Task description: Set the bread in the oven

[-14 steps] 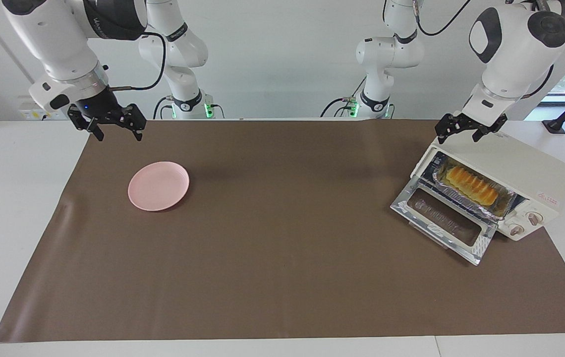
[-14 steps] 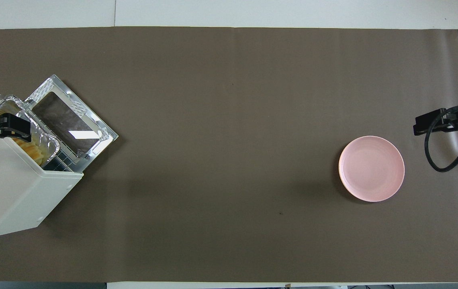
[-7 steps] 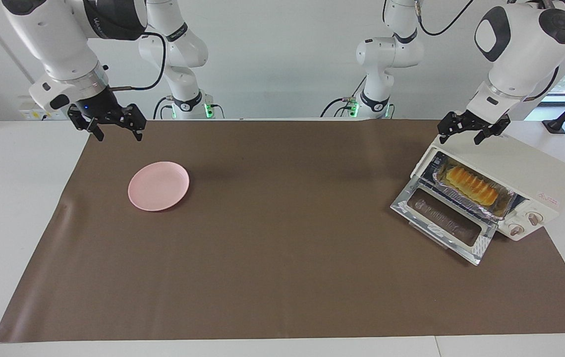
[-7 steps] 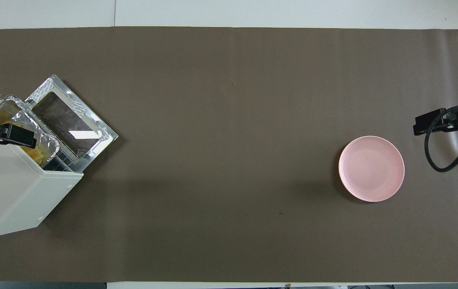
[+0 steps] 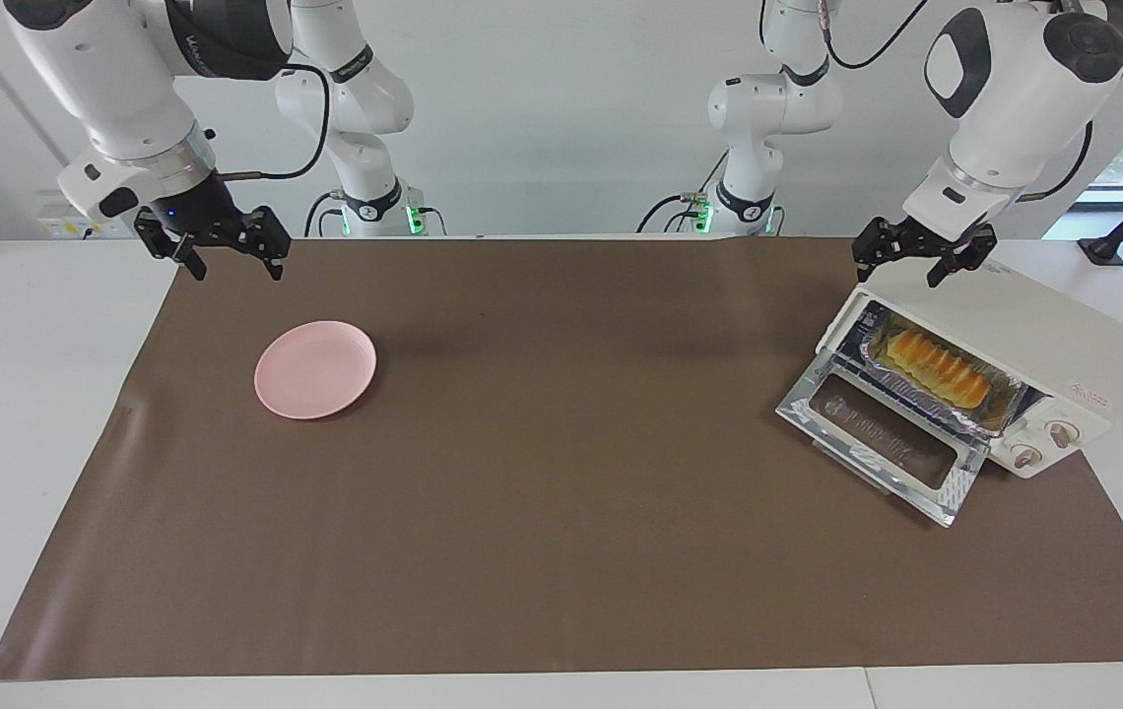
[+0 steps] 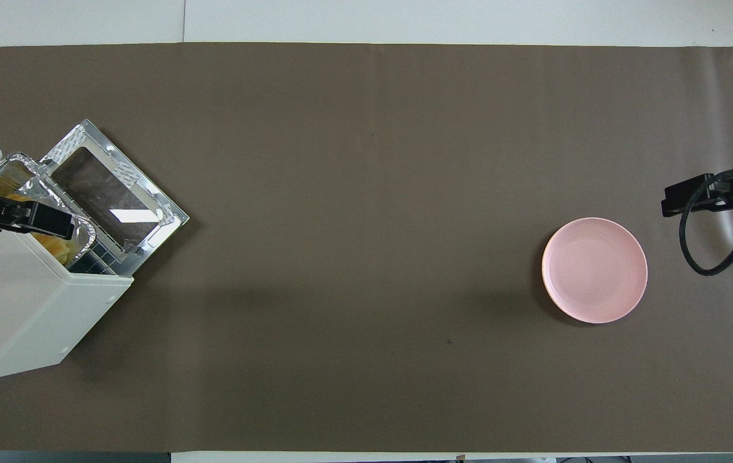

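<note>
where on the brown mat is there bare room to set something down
The whole stretch of mat between the pink plate and the oven is bare. It is crowded only at the left arm's end, where the open oven door lies flat in front of the bread in its foil tray.

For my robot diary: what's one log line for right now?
bread: in foil tray, inside oven | door: open | left end effector: over oven | right end effector: waiting
</note>
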Robot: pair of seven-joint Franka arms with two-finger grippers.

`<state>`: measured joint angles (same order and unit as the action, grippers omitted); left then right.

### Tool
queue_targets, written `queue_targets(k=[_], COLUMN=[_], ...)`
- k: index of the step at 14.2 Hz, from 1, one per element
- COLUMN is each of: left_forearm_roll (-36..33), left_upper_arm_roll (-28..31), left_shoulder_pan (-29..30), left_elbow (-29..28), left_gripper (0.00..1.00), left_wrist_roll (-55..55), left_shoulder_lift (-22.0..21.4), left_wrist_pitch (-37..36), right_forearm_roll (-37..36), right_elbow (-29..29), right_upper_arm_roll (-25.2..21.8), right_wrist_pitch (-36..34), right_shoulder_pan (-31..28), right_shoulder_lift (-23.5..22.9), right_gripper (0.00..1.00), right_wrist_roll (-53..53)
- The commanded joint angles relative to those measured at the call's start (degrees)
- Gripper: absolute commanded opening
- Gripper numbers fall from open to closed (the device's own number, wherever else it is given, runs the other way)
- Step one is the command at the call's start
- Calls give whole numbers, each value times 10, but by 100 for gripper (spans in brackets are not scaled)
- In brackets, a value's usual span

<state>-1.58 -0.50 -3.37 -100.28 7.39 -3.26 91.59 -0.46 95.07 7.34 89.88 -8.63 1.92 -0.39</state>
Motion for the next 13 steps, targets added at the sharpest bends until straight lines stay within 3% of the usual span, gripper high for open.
queue_targets(k=[1,13], left_forearm_roll=[8,21], left_upper_arm_roll=[-12,-21], left_shoulder_pan=[15,14], left_elbow=[15,19], left_gripper=[100,100], left_wrist_roll=[13,9], left_shoulder_lift=[-5,-7], left_wrist_pitch=[-4,-1], right_forearm_roll=[-5,-5], right_elbow=[7,7], right_upper_arm_roll=[7,7], right_wrist_pitch=[-2,-2], right_shoulder_pan=[-9,-9], right_shoulder_lift=[9,9], right_gripper=[100,100], right_wrist_roll=[-15,-15])
